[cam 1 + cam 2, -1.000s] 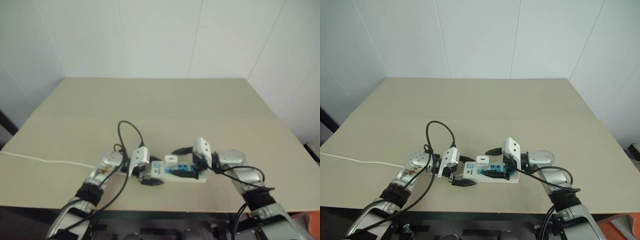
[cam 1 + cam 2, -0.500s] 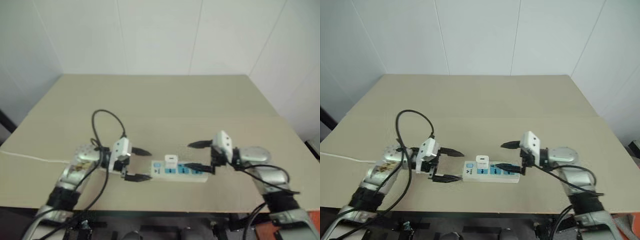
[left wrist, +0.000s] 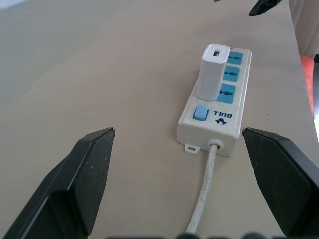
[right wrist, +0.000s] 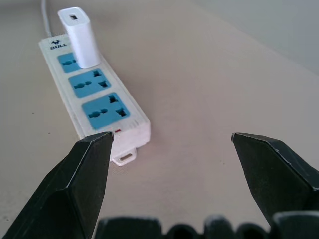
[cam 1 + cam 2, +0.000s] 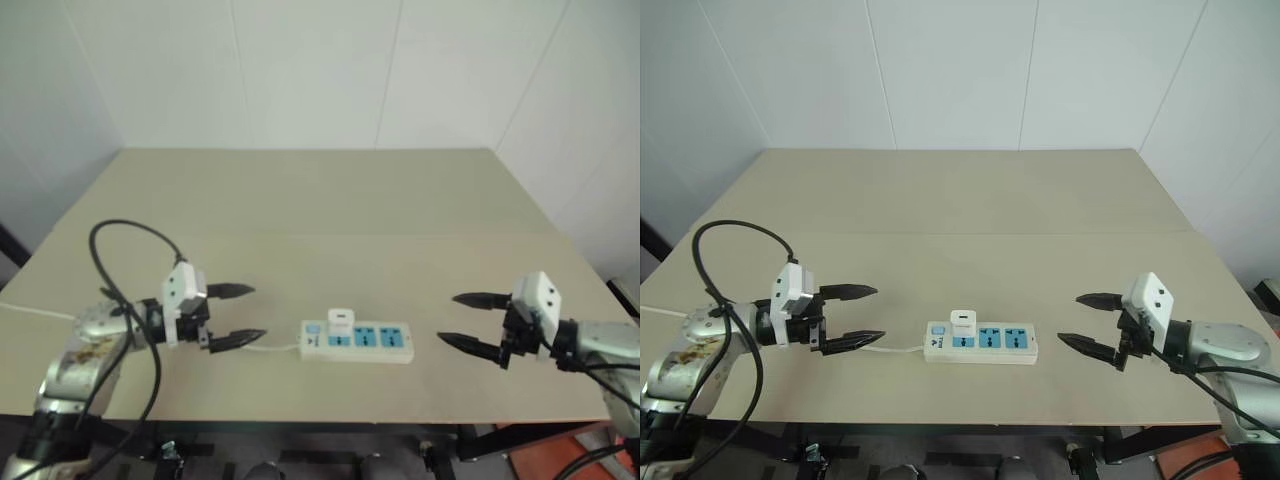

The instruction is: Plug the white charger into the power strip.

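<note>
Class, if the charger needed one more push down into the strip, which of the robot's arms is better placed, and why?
Probably left. The white charger stands in the socket at the power strip's left end, nearer the open left tool than the open right tool.

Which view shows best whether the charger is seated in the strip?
Left wrist view: the white charger stands upright in the blue socket next to the switch of the power strip, seen close from the cord end. Right wrist view shows it from the far end, about as large. Both eye views show it from above, small.
</note>
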`<state>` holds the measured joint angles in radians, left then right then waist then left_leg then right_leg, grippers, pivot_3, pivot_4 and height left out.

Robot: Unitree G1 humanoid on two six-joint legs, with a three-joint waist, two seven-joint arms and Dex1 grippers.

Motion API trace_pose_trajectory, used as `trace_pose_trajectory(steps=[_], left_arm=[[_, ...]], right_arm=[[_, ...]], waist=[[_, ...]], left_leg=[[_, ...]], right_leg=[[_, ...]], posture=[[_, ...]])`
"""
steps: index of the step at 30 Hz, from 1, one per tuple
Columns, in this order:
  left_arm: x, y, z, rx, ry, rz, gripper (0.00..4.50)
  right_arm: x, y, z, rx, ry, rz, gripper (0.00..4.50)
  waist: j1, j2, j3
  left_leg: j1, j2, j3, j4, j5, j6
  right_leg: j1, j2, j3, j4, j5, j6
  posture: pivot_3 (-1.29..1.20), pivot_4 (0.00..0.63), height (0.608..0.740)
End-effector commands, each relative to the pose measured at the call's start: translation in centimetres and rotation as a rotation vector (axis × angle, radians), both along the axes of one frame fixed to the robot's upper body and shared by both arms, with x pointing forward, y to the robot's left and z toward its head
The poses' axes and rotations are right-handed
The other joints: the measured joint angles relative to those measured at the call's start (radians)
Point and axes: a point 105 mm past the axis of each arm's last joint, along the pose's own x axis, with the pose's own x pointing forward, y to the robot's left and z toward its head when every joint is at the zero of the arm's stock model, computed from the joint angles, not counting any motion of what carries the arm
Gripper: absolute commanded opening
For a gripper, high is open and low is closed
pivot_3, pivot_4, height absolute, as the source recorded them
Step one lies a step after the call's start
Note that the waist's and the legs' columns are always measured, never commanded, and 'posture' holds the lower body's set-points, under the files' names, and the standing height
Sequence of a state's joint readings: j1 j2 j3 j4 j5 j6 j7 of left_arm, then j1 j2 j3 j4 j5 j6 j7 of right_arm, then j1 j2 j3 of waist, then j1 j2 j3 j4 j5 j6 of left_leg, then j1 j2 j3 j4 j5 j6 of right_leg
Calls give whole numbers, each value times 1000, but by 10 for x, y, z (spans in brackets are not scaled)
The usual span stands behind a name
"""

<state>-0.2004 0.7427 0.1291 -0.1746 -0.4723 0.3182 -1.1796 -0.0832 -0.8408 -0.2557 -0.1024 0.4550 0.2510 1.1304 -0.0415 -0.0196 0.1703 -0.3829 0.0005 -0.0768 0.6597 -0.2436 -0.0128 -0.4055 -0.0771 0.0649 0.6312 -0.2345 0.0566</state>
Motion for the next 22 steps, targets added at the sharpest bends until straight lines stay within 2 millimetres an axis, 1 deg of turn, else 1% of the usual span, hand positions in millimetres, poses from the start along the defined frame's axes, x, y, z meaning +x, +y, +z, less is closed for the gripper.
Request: trace_pose_trajectory(steps=[1, 5, 8, 12, 16, 19, 22], left_arm=[[-9, 2, 10, -14, -27, 29, 4475], [-8, 13, 11, -32, -42, 133, 4475], [-10, 18, 15, -30, -50, 153, 4475], [-11, 26, 16, -20, -49, 176, 4475], [-11, 25, 16, -45, -34, 178, 4475], [-10, 18, 14, -47, -26, 155, 4475], [-7, 16, 14, -45, -24, 147, 4475]], right_arm=[[-4, -4, 18, 3, -56, -24, 4500], [-7, -7, 21, 12, -65, -58, 4500], [-9, -10, 19, 0, -56, -67, 4500], [-10, -10, 22, -8, -64, -69, 4500], [-10, -15, 24, -18, -67, -95, 4500], [-11, -17, 25, -42, -82, -113, 4500], [-11, -17, 27, -47, -94, -123, 4500]], waist=[[1, 0, 0], [2, 0, 0], [3, 0, 0], [3, 0, 0], [4, 0, 0], [4, 0, 0], [4, 0, 0]], left_leg=[[0, 0, 0, 0, 0, 0], [1, 0, 0, 0, 0, 0], [1, 0, 0, 0, 0, 0], [0, 0, 1, 0, 0, 0], [1, 0, 1, 0, 0, 0], [1, 0, 1, 0, 0, 0], [1, 0, 1, 0, 0, 0]], right_leg=[[0, 0, 0, 0, 0, 0], [1, 0, 0, 0, 0, 0], [1, 0, 0, 0, 0, 0], [1, 0, 0, -1, 0, 0], [1, 0, 0, -1, 0, 0], [1, 0, 0, -1, 0, 0], [1, 0, 0, -1, 0, 0]], posture=[[0, 150, 740], [0, 150, 740], [0, 150, 740], [0, 150, 740], [0, 150, 740], [0, 150, 740], [0, 150, 740]])
